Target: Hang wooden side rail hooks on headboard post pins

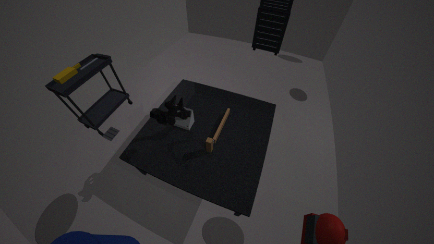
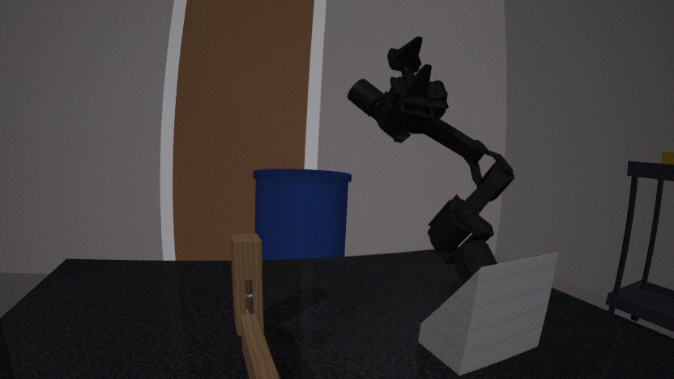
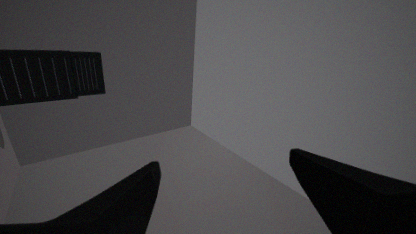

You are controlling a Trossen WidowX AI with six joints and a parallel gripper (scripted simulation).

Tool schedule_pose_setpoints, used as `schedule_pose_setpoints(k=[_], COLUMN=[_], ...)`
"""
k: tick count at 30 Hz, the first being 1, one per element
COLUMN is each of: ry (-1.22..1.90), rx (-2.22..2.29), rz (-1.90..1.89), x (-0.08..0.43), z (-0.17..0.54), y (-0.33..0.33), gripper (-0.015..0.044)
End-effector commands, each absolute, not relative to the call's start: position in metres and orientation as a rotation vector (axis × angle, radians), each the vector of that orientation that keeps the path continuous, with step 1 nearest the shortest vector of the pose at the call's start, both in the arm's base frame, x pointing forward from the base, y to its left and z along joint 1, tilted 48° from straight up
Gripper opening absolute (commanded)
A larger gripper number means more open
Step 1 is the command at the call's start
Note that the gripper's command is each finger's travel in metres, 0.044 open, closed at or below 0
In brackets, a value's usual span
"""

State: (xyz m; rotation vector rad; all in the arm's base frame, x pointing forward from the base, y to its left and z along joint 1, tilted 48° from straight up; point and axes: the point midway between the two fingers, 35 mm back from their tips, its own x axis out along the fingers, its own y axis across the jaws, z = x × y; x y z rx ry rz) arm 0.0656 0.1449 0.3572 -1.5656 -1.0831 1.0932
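Observation:
The wooden post stands upright on the dark table. Its slot shows a pale metal pin near mid-height and a small bit of metal lower down. The wooden rail runs away from the post, its near end at the slot's lower part. Whether its hooks sit on the pins cannot be told; they are mostly hidden. The rail's far end looks low at the table in the top view. My gripper is open and empty, high above the table and away from the rail and post.
A pale wedge-shaped block stands on the table between the arm and the rail. A cart is beyond the table on the arm's side. A blue barrel stands behind the table in the exterior view.

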Motion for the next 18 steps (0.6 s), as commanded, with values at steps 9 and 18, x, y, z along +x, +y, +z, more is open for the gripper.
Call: schedule_pose_setpoints(k=[9,18], ry=[-0.603,-0.090], rx=[-1.339,-1.008], rz=[1.171,1.087], x=[0.110,0.159], z=[0.330,0.297], y=[0.135,0.118], gripper=[0.0440,0.0440])
